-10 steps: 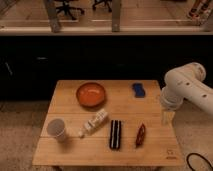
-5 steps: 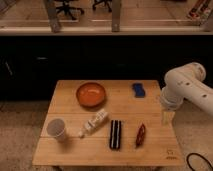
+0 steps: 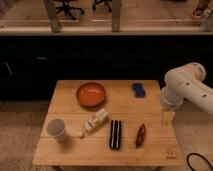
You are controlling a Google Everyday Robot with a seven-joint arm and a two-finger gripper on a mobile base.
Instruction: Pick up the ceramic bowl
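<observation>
**Figure.** Wooden table with a one-armed robot at its right-hand edge, seen from above and in front.

The smooth, white, rounded arm (image 3: 187,87) bends downward and ends in the gripper (image 3: 167,117), a pale, narrow part hanging over the table's right edge. Whether the gripper is spread or closed cannot be told, and it holds nothing that can be seen.

The table (image 3: 125,107) is a light, rectangular top with visible wood grain.

- **The ceramic bowl (image 3: 91,94):** round, shallow, glossy orange-brown with a darker rim. It sits upright well apart from the gripper, toward the picture's left and nearer the far edge of the table, touching no other item.
- **Blue pad (image 3: 138,90):** small, oblong, matte. It lies between the bowl and the gripper, near the far edge.
- **Dark red packet (image 3: 141,134):** slim, pointed at both ends. Of all the items it is nearest the gripper, lower and to the picture's left.
- **Black bar (image 3: 115,134):** flat, rectangular, ribbed lengthwise. It lies just beside the packet, on the side away from the gripper.
- **Plastic bottle (image 3: 94,123):** pale, cylindrical, lying on its side at a slant, just in front of the bowl.
- **White cup (image 3: 57,130):** tapered, matte, upright. It stands farthest from the gripper, at the table's left front.
</observation>
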